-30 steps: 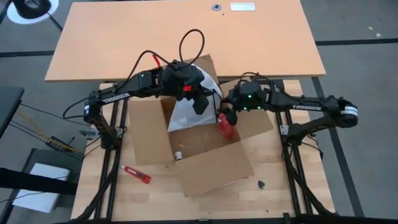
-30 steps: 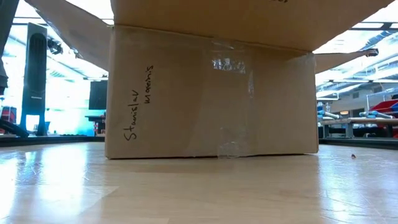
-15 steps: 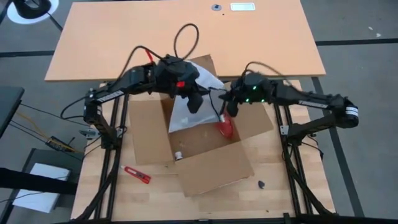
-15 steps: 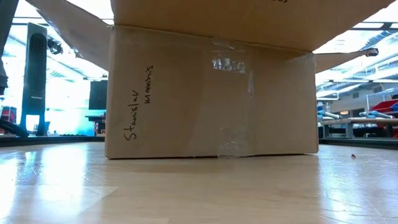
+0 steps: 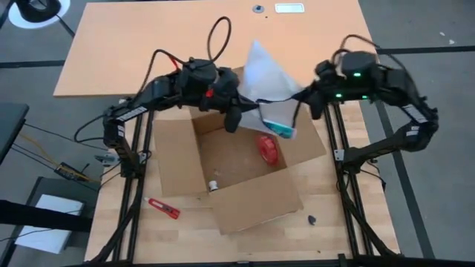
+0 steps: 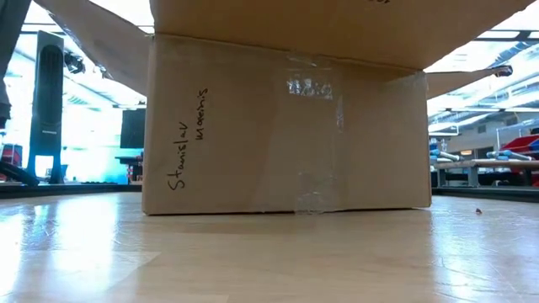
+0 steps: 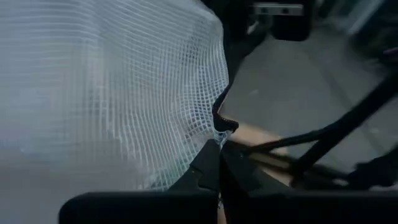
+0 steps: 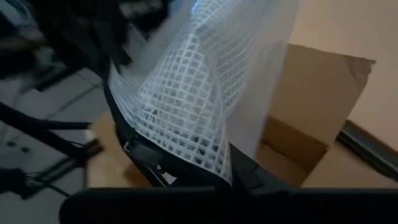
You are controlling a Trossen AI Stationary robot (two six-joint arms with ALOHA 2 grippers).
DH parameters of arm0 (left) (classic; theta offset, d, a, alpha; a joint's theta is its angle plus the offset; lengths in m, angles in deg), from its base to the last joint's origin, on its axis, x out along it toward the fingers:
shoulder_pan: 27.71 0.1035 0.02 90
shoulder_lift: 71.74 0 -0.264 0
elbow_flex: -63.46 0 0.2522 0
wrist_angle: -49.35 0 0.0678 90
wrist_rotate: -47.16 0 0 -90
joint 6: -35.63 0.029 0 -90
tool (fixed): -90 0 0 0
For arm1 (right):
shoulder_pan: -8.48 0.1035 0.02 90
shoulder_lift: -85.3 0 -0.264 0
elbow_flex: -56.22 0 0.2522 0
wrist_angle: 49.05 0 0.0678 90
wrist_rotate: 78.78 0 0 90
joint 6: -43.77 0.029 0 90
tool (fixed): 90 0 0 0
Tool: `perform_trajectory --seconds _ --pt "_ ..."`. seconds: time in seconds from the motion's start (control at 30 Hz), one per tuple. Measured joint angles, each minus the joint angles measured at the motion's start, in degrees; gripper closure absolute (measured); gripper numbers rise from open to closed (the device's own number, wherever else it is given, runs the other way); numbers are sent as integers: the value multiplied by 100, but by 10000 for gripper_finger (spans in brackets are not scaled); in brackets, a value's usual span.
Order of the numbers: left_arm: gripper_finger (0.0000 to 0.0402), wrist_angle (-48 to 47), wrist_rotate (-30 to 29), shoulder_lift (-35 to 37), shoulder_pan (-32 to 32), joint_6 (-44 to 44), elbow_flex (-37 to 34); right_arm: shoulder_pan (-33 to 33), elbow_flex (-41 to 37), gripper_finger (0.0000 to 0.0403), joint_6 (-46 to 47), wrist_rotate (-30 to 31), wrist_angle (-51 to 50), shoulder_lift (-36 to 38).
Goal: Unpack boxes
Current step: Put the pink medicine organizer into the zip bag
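**Bag held between both grippers above the open carton**

In the high view the brown carton (image 5: 237, 167) sits at the centre of the frame with its flaps open; a red object (image 5: 268, 147) and a small pale item (image 5: 213, 185) lie on its floor. Above its far edge, in the upper middle of the frame, a clear mesh-patterned plastic bag (image 5: 263, 81) hangs stretched between the two arms. The left gripper (image 5: 234, 119) is clamped on the bag's left side, and the left wrist view shows its fingers pinched tight on the film. The right gripper (image 5: 310, 95) is closed on the opposite edge, the mesh draped over its fingers in the right wrist view. Something teal (image 5: 279, 127) shows at the bag's lower corner, probably contents inside it, though the view is too coarse to be sure.

To do this step well, both arms should carry the bag at matched height and pace, so the thin film neither tears nor slips from one pinch. The sagging lower corner ought to pass above the carton's right flap rather than drag across it. The tabletop to the right of the carton looks like the natural place to set it down.
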Motion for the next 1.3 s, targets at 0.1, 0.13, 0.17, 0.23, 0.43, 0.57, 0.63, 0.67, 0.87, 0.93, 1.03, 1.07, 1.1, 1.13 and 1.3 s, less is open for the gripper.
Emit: perform_trajectory --seconds 0.1,0.13,0.17,0.23,0.43,0.57,0.63,0.67,0.87,0.93,1.03,1.07,1.1,1.13,1.3 --pt "396 583 388 -165 -111 -143 0 281 403 401 545 9 -401 1" --pt "396 771 507 -212 -150 -213 0 376 531 402 738 11 -577 -9" --pt "396 927 600 -298 -217 -296 0 487 652 402 931 27 -769 -11" --pt "396 1176 739 -383 -340 -328 0 757 841 402 1347 96 -1118 -1" --pt "396 1767 759 -742 -731 -716 -11 1748 1203 402 2236 299 -1955 -6" --pt "396 2291 596 -915 -969 -1167 0 2395 1356 402 2635 434 -2130 28" --pt "396 2721 563 -1050 -1090 -1436 0 2726 1436 403 2854 482 -2190 42" --pt "396 2850 519 -1128 -1149 -1577 0 2901 1493 403 2969 527 -2223 47" --pt "396 4206 364 -1574 -1391 -2657 -9 3736 1960 403 3577 592 -2178 43" --pt "396 4522 324 -1725 -1457 -2974 0 3936 2141 403 3783 583 -2149 29" --pt "396 4706 230 -1897 -1558 -3250 0 4155 2371 403 4135 582 -2076 15" --pt "396 4670 163 -1933 -1582 -3302 -6 4209 2442 403 4262 579 -2048 15" --pt "396 4723 142 -1973 -1592 -3321 -7 4269 2506 403 4403 558 -2024 14" --pt "396 4699 141 -1984 -1599 -3338 -4 4328 2554 403 4549 551 -2031 8" --pt "396 4667 197 -2242 -1616 -3649 11 4644 2607 403 5216 343 -2247 -44"
